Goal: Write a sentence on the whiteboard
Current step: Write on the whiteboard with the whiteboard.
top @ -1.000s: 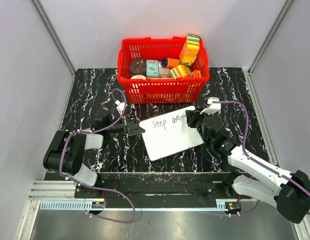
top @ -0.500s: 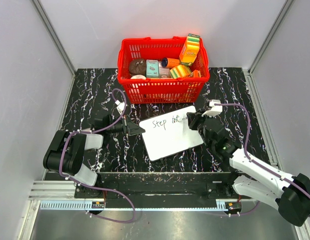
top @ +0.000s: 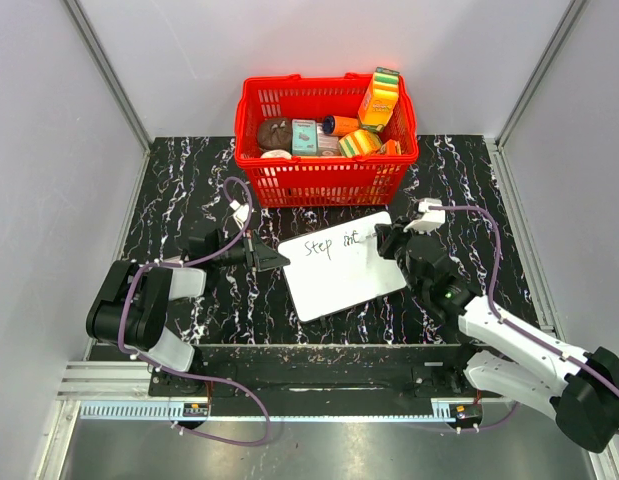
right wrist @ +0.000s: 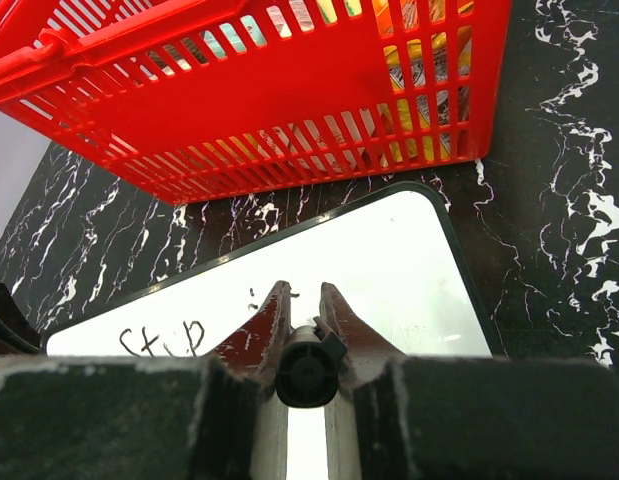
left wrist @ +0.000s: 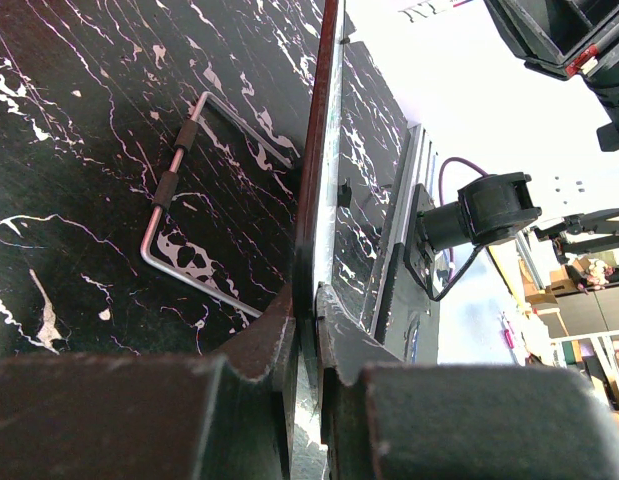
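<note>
**Status.** The whiteboard is held at a slant above the counter, just on the near side of the red basket and skewed to it.

**Left tool**. It sits nearer than the basket's left half. Its jaws are narrowed onto the board's edge and pin it.

**Right tool**. It sits nearer than the basket's right half. Its jaws are clamped on the marker. Tip contact is hidden.

**Change.**
- Over the last second the right tool has shifted slightly toward the basket's right end.
- The sentence has gained strokes in its second word.
- In the last half second the tool has hardly moved.

**Meaning.**
- "Step" is complete, and the second word looks unfinished.
- The board area farther from the basket is still blank, so most of the writing probably remains.
</note>
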Controlling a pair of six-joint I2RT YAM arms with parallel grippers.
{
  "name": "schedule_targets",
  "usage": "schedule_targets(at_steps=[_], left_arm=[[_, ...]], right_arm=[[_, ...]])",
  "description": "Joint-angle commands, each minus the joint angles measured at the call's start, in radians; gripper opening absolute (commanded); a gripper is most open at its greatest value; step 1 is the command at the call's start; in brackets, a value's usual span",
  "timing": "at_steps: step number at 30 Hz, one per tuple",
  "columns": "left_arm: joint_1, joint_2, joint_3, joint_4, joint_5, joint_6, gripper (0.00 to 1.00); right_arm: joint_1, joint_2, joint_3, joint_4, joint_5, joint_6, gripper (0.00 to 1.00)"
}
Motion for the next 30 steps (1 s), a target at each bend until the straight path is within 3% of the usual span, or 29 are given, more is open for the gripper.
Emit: schedule_targets(at_steps=[1,10,30], left_arm=[[-0.009,0.014,0.016,0.019,-0.002,0.077,0.0],[-0.01,0.015,0.016,0.019,-0.003,0.077,0.0],[-0.01,0.018,0.02,0.017,0.0,0.076,0.0]], right_arm=[[-0.008,-0.004,0.046,-0.006,0.054,-0.017,0.0],[-0.009,-0.057,0.041,0.047,0.056,-0.057,0.0],[-0.032,0.038,0.092,0.071,0.042,-0.078,0.0]])
